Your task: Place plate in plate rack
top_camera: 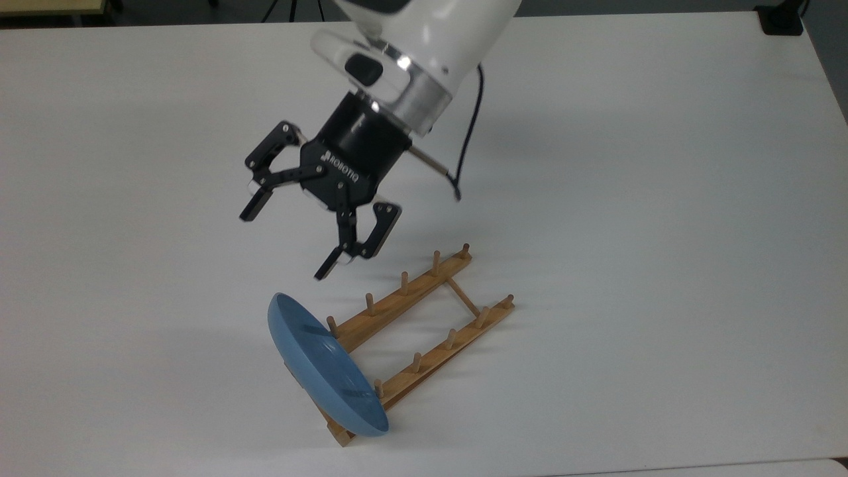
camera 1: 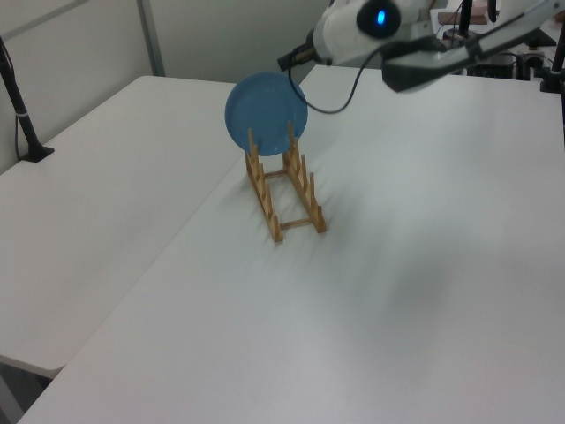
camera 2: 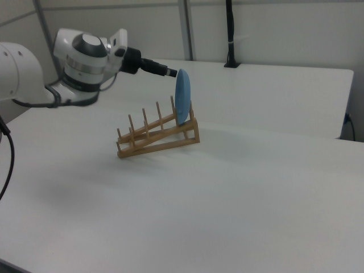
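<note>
The plate point(top_camera: 324, 374) stands on edge in the end slot of the plate rack point(top_camera: 424, 331), in the lower middle of the top view, its rim leaning against the pegs at the rack's lower-left end; in the right view it sits upright at the right-hand, raised end of the rack point(camera 2: 159, 136), and in the left view it rises above the rack's far end, upper middle of the frame. The gripper point(top_camera: 291, 242) hangs above and to the upper left of the plate in the top view, its two fingers spread wide and holding nothing, clear of the plate's rim with white table point(top_camera: 662, 199) showing between them. Judging from this, the placing itself looks done and the step in hand is the release and retreat. The next move calls for drawing the arm up and away without brushing the plate's top edge, since the plate rests only against the pegs and a nudge could tip it out of the slot or slide the light rack along the table
</note>
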`<state>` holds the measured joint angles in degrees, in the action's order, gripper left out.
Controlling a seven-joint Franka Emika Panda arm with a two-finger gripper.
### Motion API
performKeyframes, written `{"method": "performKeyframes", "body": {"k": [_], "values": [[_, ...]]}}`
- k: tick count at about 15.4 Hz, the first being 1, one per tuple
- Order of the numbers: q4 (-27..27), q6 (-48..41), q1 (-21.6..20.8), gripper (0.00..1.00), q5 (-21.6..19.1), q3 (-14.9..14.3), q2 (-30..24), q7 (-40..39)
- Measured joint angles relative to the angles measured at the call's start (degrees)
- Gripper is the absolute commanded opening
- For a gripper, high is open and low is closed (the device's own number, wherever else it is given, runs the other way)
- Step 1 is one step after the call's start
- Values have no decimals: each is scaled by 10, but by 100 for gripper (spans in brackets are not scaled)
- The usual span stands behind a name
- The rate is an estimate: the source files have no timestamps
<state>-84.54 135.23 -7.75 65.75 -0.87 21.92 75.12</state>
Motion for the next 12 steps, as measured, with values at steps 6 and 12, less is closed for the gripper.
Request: {"method": "performKeyframes", "body": {"k": [6,12], "values": [[1,-178,3,100,-346,6,-88,-204],[0,-412,27,100,-570,7,-171,-339]]}}
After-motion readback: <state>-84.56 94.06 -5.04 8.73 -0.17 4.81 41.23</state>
